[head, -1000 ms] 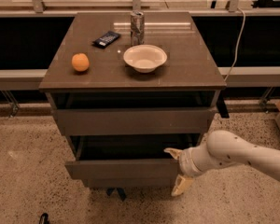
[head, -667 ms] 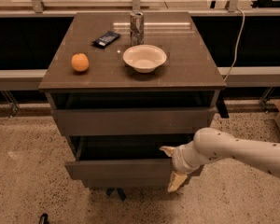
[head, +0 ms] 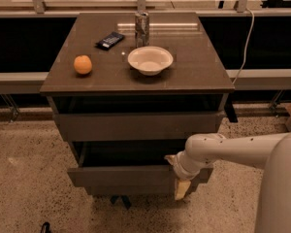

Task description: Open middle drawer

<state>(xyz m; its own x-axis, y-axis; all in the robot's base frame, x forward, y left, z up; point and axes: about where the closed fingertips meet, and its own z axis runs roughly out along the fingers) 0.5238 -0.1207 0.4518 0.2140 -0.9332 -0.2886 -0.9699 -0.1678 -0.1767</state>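
The middle drawer (head: 121, 176) is a grey flat-fronted drawer on the cabinet. It stands pulled out a little, with a dark gap above its front panel. My gripper (head: 177, 174) is at the right part of that panel, on a white arm coming in from the right. Its jaws are apart: one fingertip (head: 169, 158) sits at the panel's top edge, and the other finger (head: 182, 189) hangs down in front of the panel. The inside of the drawer is hidden in shadow.
The top drawer (head: 136, 126) sits above it. On the cabinet top (head: 199, 72) are an orange (head: 82, 64), a white bowl (head: 150, 60), a metal can (head: 142, 28) and a dark packet (head: 110, 40). A railing runs behind, and speckled floor lies on both sides.
My gripper has slid a little to the left along the middle drawer's front. The drawer itself has barely moved.
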